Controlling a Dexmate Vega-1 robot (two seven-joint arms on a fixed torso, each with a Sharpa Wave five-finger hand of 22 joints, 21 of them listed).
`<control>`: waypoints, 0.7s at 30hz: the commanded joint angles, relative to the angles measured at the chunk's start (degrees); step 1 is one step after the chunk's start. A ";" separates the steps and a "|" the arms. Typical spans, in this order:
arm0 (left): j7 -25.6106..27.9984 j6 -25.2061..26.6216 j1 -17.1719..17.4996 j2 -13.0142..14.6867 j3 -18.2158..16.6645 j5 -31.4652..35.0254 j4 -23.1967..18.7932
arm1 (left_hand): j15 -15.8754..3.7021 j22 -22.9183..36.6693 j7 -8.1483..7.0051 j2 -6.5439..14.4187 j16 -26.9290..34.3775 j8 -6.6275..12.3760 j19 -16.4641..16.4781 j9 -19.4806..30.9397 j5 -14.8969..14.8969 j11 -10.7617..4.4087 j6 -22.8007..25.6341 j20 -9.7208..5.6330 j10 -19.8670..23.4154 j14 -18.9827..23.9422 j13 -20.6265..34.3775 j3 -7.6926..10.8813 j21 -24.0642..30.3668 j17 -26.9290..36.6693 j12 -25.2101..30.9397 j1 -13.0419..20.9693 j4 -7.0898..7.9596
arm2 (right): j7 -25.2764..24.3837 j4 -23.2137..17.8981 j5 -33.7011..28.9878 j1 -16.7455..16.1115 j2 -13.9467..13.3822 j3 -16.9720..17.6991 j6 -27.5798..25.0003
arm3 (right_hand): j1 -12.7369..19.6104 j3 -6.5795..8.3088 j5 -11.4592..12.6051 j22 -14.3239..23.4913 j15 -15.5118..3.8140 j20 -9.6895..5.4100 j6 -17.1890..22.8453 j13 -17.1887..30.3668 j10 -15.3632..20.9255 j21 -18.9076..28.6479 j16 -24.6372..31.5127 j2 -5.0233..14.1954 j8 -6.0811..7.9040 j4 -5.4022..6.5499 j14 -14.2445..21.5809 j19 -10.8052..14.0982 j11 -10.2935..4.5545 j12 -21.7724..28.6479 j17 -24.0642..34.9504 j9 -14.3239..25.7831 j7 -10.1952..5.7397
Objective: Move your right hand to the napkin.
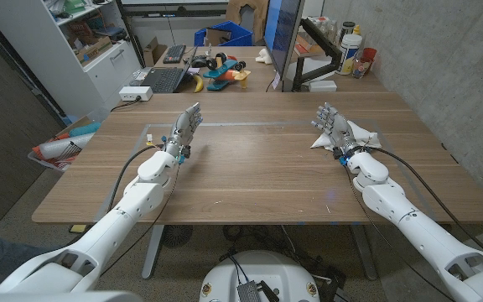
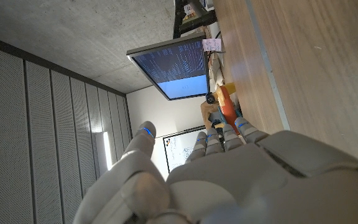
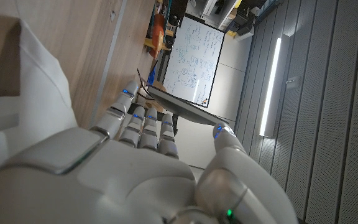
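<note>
Two robot hands are being held with fingers apart and nothing in them, the right robot hand [image 1: 334, 127] at the white napkin [image 1: 360, 134] near the surface's [image 1: 258, 176] right edge, so the reach is judged nearly finished, only settling onto it being called for.

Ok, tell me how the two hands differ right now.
The right hand is at the white napkin, overlapping its edge; the left hand has only bare table around it. The right hand sits near the table's right side, the left near its left. Both hold nothing, with fingers extended away from the robot.
</note>
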 commanded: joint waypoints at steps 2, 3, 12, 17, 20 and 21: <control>-5.00 3.06 0.62 -8.50 -8.62 8.86 0.91 | 0.68 0.24 0.99 0.31 0.27 0.32 -0.72 0.18 0.43 0.65 -0.02 0.23 0.01 -0.03 0.19 0.50 0.04 0.17 0.30 0.74 0.00 | 0.64 0.19 0.71 -1.04 0.24 0.46 1.21 | 0.36 0.29 0.31 0.22 0.03 0.00 0.57 0.19 0.44 0.08 0.36 0.10 0.44 0.06 0.40 0.49 0.29 0.15 0.02 0.13 0.19; -5.29 3.34 0.62 -8.96 -9.12 9.45 0.79 | 0.73 0.24 1.01 0.35 0.28 0.34 -0.73 0.18 0.44 0.71 0.00 0.28 0.03 -0.01 0.19 0.52 -0.07 0.17 0.30 0.78 -0.01 | 0.79 0.36 0.76 -0.97 0.25 0.48 1.25 | 0.35 0.27 0.31 0.22 0.04 -0.01 0.59 0.19 0.44 0.05 0.34 0.11 0.44 0.06 0.36 0.48 0.29 0.13 0.00 0.12 0.22; -7.13 5.13 0.41 -11.88 -11.94 13.44 0.15 | 0.87 0.25 1.12 0.51 0.28 0.45 -0.69 0.18 0.48 0.75 0.21 0.49 0.20 0.00 0.17 0.62 -0.45 0.17 0.33 0.91 -0.01 | 1.78 1.26 0.86 -0.62 0.18 0.65 1.90 | 0.29 0.13 0.29 0.22 0.12 -0.01 0.84 0.19 0.55 -0.17 0.31 0.25 0.54 0.04 0.34 0.51 0.43 0.05 -0.09 0.09 0.16; -7.84 5.83 0.11 -13.05 -12.75 14.70 0.52 | 0.82 0.26 1.06 0.58 0.29 0.49 -0.68 0.18 0.49 0.72 0.34 0.55 0.24 0.02 0.16 0.66 -0.55 0.17 0.33 0.96 -0.01 | 2.36 1.34 0.66 -0.42 -0.02 0.63 2.34 | 0.26 0.05 0.28 0.23 0.15 -0.02 0.84 0.19 0.68 -0.27 0.33 0.29 0.54 0.01 0.44 0.60 0.30 0.02 -0.15 0.08 0.15; -8.14 6.14 0.00 -13.58 -13.17 15.27 0.73 | 0.74 0.26 0.89 0.65 0.29 0.52 -0.65 0.18 0.51 0.69 0.44 0.43 0.30 0.04 0.15 0.70 -0.64 0.17 0.35 1.01 -0.01 | 2.58 1.63 0.37 -0.13 -0.05 0.56 2.67 | 0.25 0.00 0.27 0.23 0.07 -0.05 0.94 0.19 0.74 -0.34 0.36 0.34 0.58 -0.01 0.53 0.67 0.27 0.00 -0.19 0.07 0.05; -8.21 6.19 -0.03 -13.71 -13.27 15.51 0.79 | 0.81 0.26 0.98 0.69 0.29 0.51 -0.62 0.18 0.52 0.81 0.43 0.55 0.27 0.04 0.15 0.73 -0.69 0.17 0.33 1.04 -0.01 | 2.56 1.72 0.23 -0.02 -0.08 0.52 2.68 | 0.25 -0.01 0.27 0.23 0.04 -0.05 0.94 0.19 0.73 -0.34 0.36 0.35 0.57 -0.02 0.54 0.69 0.27 -0.02 -0.20 0.07 0.02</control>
